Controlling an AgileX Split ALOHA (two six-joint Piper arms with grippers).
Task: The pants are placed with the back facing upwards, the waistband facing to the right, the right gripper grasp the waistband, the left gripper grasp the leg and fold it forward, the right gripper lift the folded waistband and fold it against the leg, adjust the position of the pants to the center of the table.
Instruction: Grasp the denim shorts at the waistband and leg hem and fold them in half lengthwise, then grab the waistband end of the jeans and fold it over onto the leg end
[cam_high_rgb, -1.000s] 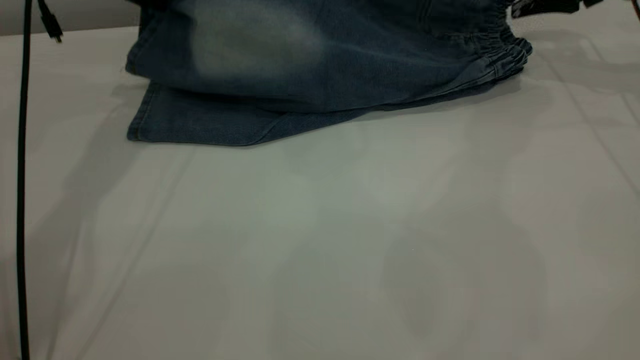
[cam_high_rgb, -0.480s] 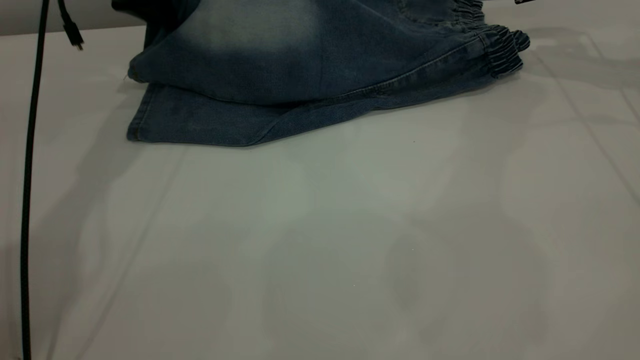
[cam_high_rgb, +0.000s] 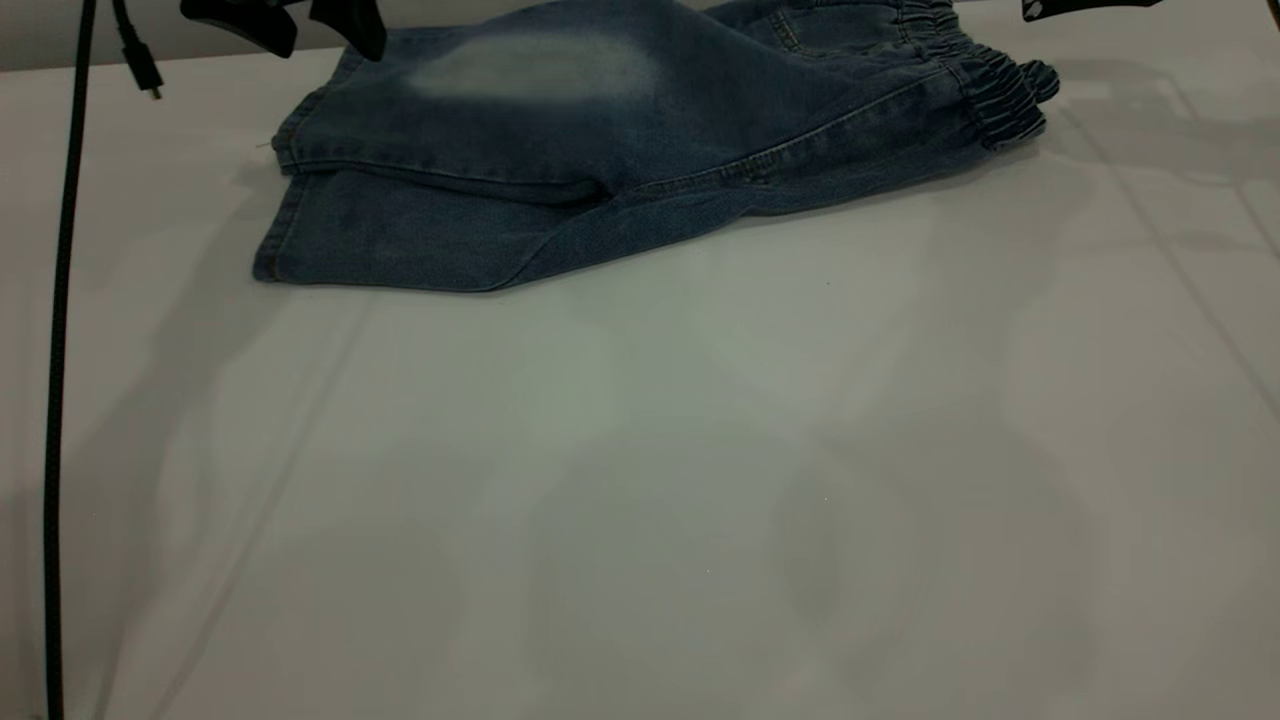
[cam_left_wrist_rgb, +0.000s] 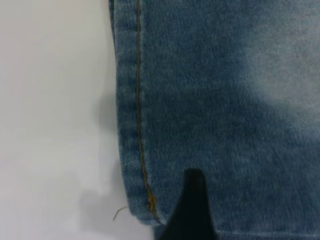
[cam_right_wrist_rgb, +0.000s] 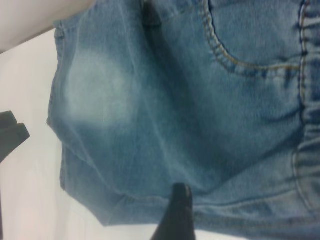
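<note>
Lying folded lengthwise on the pale desk (cam_high_rgb: 640, 480), the blue denim pants (cam_high_rgb: 620, 150) are released. The left gripper (cam_high_rgb: 285, 25) is seen spread wide just above the leg hem (cam_left_wrist_rgb: 131, 125); the elastic waistband (cam_high_rgb: 985, 85) lies near the right gripper (cam_high_rgb: 1085, 8), whose fingers cannot be judged.

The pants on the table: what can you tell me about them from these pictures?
The pants are short, of blue denim with a pale faded patch on the upper leg. They lie folded lengthwise, one leg stacked on the other, the lower hem sticking out toward the camera. The gathered elastic waistband points right. A front pocket with tan stitching shows. They rest at the far side of the table; no gripper visibly holds them.
</note>
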